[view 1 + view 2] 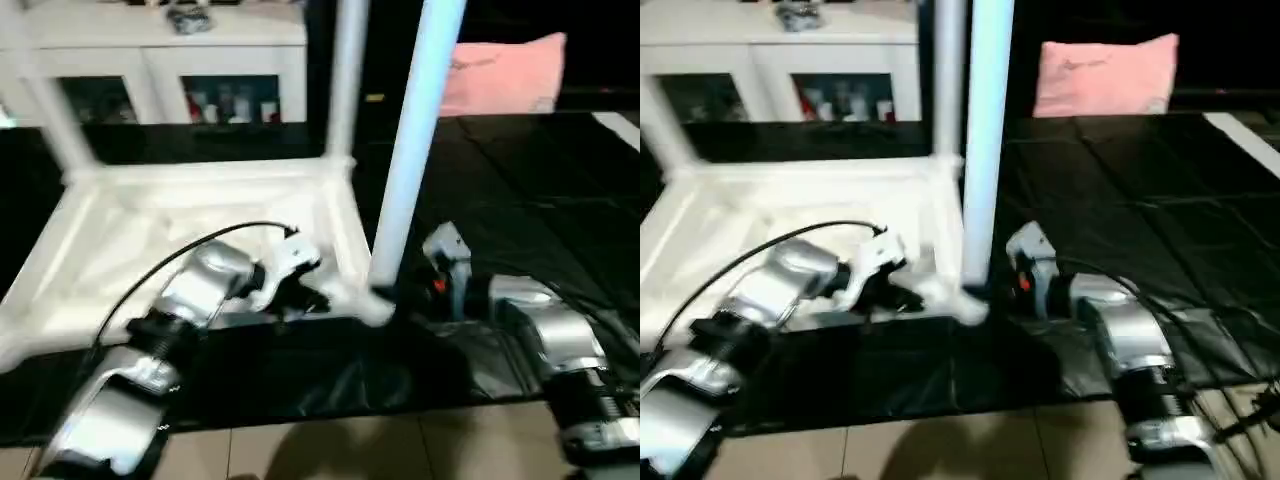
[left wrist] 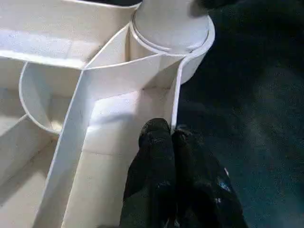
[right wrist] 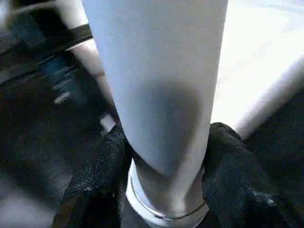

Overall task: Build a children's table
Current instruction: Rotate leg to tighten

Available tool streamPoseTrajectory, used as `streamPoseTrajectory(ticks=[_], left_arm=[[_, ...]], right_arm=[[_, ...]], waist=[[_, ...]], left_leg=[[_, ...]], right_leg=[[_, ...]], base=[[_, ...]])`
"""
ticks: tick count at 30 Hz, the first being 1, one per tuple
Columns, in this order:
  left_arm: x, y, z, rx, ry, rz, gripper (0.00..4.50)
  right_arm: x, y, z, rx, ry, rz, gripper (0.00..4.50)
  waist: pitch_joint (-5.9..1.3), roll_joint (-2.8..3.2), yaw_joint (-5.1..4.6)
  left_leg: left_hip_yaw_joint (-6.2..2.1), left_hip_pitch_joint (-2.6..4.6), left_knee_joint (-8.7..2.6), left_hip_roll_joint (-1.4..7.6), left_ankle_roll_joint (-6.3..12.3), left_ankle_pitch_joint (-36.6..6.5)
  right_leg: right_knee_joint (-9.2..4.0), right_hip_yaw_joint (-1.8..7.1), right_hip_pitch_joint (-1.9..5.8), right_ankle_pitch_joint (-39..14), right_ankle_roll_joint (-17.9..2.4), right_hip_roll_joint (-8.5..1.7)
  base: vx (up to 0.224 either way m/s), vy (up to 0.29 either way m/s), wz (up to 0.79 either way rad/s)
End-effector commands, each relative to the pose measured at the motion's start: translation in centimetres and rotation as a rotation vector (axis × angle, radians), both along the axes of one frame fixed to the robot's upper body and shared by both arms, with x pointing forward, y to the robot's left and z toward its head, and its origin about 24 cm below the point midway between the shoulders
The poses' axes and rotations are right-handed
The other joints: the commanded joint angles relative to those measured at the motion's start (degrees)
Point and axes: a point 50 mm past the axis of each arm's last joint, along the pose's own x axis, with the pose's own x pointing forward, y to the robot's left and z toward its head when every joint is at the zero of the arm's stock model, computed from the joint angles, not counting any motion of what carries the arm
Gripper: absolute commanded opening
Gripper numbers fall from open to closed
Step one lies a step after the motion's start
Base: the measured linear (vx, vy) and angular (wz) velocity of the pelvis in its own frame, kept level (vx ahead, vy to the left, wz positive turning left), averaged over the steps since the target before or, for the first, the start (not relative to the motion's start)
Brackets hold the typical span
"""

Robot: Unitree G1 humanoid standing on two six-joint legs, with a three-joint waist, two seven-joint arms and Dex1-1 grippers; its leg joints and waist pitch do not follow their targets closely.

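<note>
From my head, the upturned tabletop [image 1: 200, 215] lay on the black mat [image 1: 520, 200], a leg [image 1: 405, 170] upright in its near corner socket. My left wrist showed my left gripper [image 2: 171, 137] closed on the tabletop's rim. My right wrist showed my right gripper [image 3: 164, 156] pinching that leg's base.

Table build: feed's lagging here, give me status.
Left gripper shut on tabletop rim. Right gripper jaws around near leg, standing in corner socket. Two far legs up. Nothing in the way.
</note>
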Motion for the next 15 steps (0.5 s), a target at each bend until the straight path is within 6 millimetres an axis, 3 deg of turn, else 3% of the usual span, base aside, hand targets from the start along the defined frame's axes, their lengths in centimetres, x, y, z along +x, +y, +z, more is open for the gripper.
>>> streamPoseTrajectory(ticks=[1,4,9,11,14,15], left_arm=[[0.3,-2.6,0.4,-0.073,-0.022,0.041,0.0],[1.4,-4.8,0.9,-0.123,-0.073,0.185,0.0],[1.7,-5.9,1.3,-0.121,-0.109,0.172,0.0],[1.7,-5.8,1.2,-0.112,-0.118,0.162,0.0],[1.6,-5.1,0.9,-0.054,-0.18,0.1,0.0],[1.6,-5.0,0.9,-0.055,-0.189,0.094,0.0]], right_arm=[[-0.4,2.5,-1.9,-0.017,0.097,-0.023,1.97],[0.1,4.8,-2.4,-0.031,0.095,-0.155,1.96],[0.4,5.9,-2.5,-0.051,0.049,-0.204,1.96],[0.4,5.8,-2.4,-0.051,0.04,-0.204,2.61],[0.3,5.1,-2.4,-0.049,0.042,-0.213,2.68],[0.2,5.0,-2.4,-0.045,0.037,-0.209,2.98]], waist=[[-3.07,-0.55,-0.08],[-3.01,-0.19,-0.46],[-3.15,-0.06,-0.46],[-3.2,-0.09,-0.37],[-3.2,-0.09,-0.16],[-3.24,-0.08,-0.06]], left_leg=[[-0.53,-0.13,-3.88,0.87,1.94,-12.0],[-0.44,0.17,-3.81,0.75,2.03,-12.4],[-0.63,0.13,-4.18,0.98,2.72,-13.2],[-0.63,0.08,-4.22,1.08,3.1,-12.7],[-0.59,-0.05,-4.32,1.17,3.46,-11.9],[-0.59,0.0,-4.37,1.25,3.35,-11.7]], right_leg=[[-6.16,2.72,3.05,-28.1,-2.4,-3.71],[-6.62,2.51,2.68,-28.7,-2.2,-3.61],[-6.65,2.71,2.94,-27.2,-2.2,-3.92],[-6.46,2.91,2.96,-25.9,-2.6,-3.97],[-6.3,3.14,3.07,-24.5,-3.0,-4.02],[-6.14,3.2,3.1,-24.2,-3.2,-4.08]], base=[[0.0,0.0,0.0],[0.0,0.0,0.0],[0.0,0.0,0.0],[0.0,0.0,0.0],[0.0,0.0,0.0],[0.0,0.0,0.0]])
